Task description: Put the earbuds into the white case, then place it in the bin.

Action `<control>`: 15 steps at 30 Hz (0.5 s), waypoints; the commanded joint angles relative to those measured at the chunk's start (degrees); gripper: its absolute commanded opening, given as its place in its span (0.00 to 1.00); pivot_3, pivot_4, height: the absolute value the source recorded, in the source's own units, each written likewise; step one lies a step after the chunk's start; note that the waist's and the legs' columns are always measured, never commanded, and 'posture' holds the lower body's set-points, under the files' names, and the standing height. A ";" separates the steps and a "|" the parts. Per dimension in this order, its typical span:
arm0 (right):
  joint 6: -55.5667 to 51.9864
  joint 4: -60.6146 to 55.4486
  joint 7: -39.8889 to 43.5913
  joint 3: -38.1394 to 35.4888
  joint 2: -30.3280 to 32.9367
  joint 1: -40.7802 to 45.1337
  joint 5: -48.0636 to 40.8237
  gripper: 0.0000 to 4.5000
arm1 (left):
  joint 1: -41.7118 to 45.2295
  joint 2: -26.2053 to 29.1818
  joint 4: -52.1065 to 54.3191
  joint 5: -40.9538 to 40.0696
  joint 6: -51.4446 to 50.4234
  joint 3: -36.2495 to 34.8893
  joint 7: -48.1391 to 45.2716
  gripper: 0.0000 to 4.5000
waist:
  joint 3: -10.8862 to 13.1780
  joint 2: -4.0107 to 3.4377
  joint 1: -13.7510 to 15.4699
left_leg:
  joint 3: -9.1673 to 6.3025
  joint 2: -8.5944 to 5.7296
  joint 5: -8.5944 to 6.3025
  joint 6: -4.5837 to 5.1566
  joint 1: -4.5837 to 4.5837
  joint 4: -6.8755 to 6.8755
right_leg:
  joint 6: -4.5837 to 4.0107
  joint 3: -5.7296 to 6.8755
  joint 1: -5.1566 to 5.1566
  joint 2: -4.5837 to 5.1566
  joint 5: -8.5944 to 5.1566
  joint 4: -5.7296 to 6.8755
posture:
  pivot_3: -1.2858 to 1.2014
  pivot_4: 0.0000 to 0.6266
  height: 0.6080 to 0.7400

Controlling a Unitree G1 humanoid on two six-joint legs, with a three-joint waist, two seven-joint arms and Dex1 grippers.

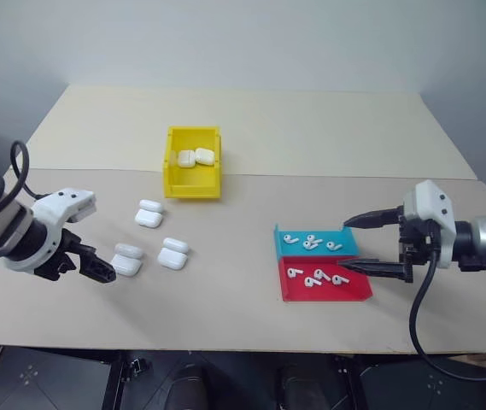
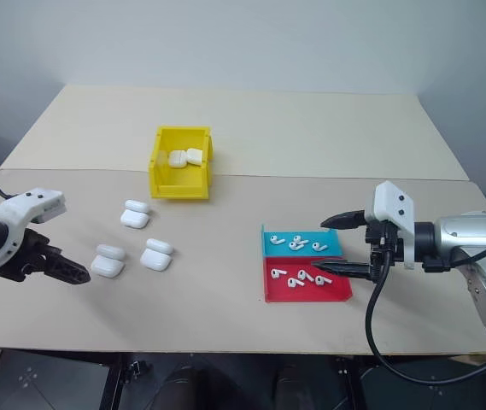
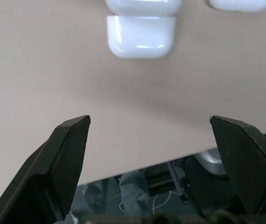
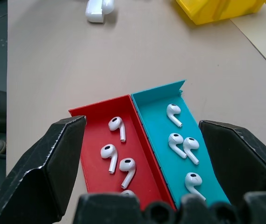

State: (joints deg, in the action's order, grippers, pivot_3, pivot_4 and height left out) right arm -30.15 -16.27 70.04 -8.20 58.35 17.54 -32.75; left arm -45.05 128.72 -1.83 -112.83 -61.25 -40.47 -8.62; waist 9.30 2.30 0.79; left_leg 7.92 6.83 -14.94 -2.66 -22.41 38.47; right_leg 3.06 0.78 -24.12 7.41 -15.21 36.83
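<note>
Three white cases lie on the table's left half, lids apparently open: one [image 1: 149, 213] farther back, two [image 1: 127, 259] [image 1: 173, 254] nearer. My left gripper [image 1: 97, 266] points down just left of the nearest case [image 3: 141, 42], open and empty. Several earbuds [image 1: 313, 243] lie in a blue tray [image 1: 301, 251]; more earbuds [image 4: 116, 127] lie in a red tray [image 1: 355, 290]. My right gripper [image 1: 349, 245] is open at the trays' right end, one fingertip over each tray, holding nothing. The yellow bin [image 1: 193, 186] stands behind the cases with two closed white cases [image 1: 195, 157] inside.
The tabletop is two beige boards joined by a seam running under the bin. The front edge runs close below my left gripper. Bare table separates the cases from the trays.
</note>
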 commanded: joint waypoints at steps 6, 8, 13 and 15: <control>0.36 -0.73 -0.26 -1.25 0.43 1.21 -0.33 1.00 | -13.24 0.28 -3.50 0.65 4.81 -14.79 4.39 0.99 | 0.00 0.00 0.00 | 0.00 0.00 0.00 0.00 0.01 0.04 | 0.00 0.00 0.02 0.00 0.00 0.03 | 0.52 0.24 1.00; 0.43 -0.59 -0.44 -1.27 0.28 1.39 -0.33 1.00 | -15.83 0.28 -2.96 1.08 5.28 -17.78 5.27 0.99 | 0.00 0.00 -0.04 | 0.00 0.00 0.00 0.00 0.00 0.04 | 0.00 0.00 0.02 0.00 0.00 0.01 | 0.52 0.24 1.00; 0.84 -0.62 -0.54 -1.59 0.06 1.04 -0.37 1.00 | -20.75 0.28 -1.20 0.66 6.58 -23.12 8.58 0.99 | 0.00 0.00 -0.01 | 0.00 0.00 0.00 -0.01 0.00 0.04 | 0.00 0.01 0.03 0.00 0.00 0.02 | 0.52 0.24 1.00; 0.93 -0.63 -0.55 -1.67 0.01 0.93 -0.37 1.00 | -22.14 0.28 -1.10 0.67 7.08 -24.54 9.68 0.99 | 0.00 0.00 -0.03 | 0.00 0.00 0.00 -0.01 0.01 0.04 | 0.00 0.01 0.04 0.00 0.00 0.02 | 0.52 0.24 1.00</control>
State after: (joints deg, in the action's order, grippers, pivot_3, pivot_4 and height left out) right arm -30.13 -16.27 69.67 -8.17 58.19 17.86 -32.73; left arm -67.06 128.90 -2.95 -112.15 -55.06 -62.50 -0.09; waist 9.30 2.30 0.75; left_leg 7.92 6.83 -14.94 -2.66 -22.39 38.51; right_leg 3.05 0.78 -24.08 7.41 -15.21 36.86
